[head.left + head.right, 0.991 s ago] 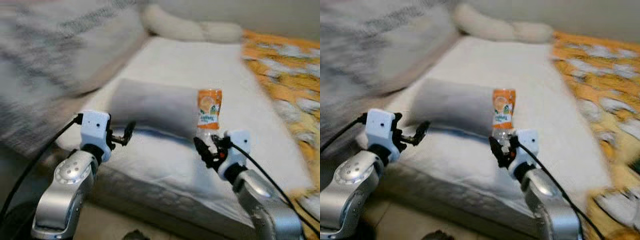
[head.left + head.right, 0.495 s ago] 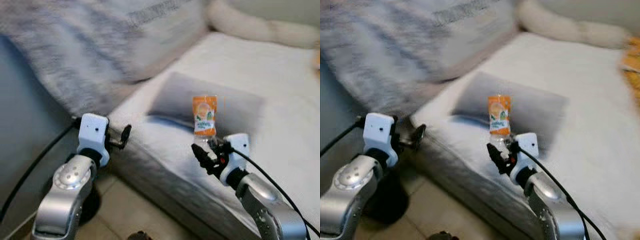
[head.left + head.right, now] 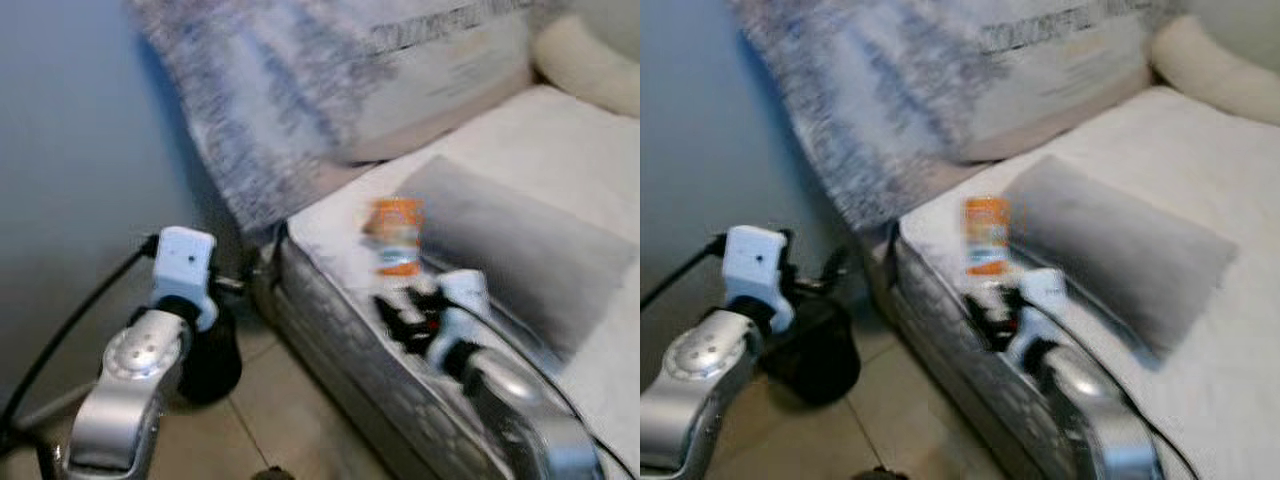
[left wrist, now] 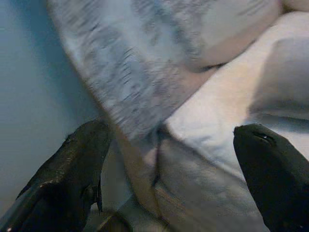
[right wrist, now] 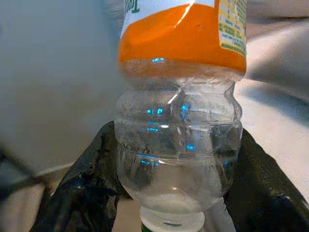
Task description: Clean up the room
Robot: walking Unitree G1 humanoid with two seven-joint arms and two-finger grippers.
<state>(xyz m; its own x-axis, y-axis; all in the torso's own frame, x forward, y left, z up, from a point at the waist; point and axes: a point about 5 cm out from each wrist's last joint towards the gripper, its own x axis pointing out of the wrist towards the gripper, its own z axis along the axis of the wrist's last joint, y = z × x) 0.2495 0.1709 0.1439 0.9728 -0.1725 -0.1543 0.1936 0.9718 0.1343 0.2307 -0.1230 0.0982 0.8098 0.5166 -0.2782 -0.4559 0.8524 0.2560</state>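
Note:
A clear plastic bottle (image 3: 395, 235) with an orange label stands up out of my right gripper (image 3: 405, 312), which is shut on its lower clear part. Up close, the bottle (image 5: 178, 145) sits between the two black fingers (image 5: 82, 193), cap end toward the wrist. I hold it over the edge of the white mattress (image 3: 340, 330). My left gripper (image 3: 238, 285) is raised beside the bed, open and holding nothing. Its fingers (image 4: 77, 169) stand wide apart, pointing at the mattress corner and the grey blanket.
A grey streaked blanket (image 3: 300, 90) hangs over the head of the bed. A flat grey pillow (image 3: 520, 240) lies on the mattress. A black round object (image 3: 815, 350) stands on the tiled floor (image 3: 260, 430) by the blue-grey wall (image 3: 70, 150).
The whole view has swung left: the bed slid to the right of the picture, and the wall, floor and black object came in. Both arms keep their pose; the bottle stays gripped.

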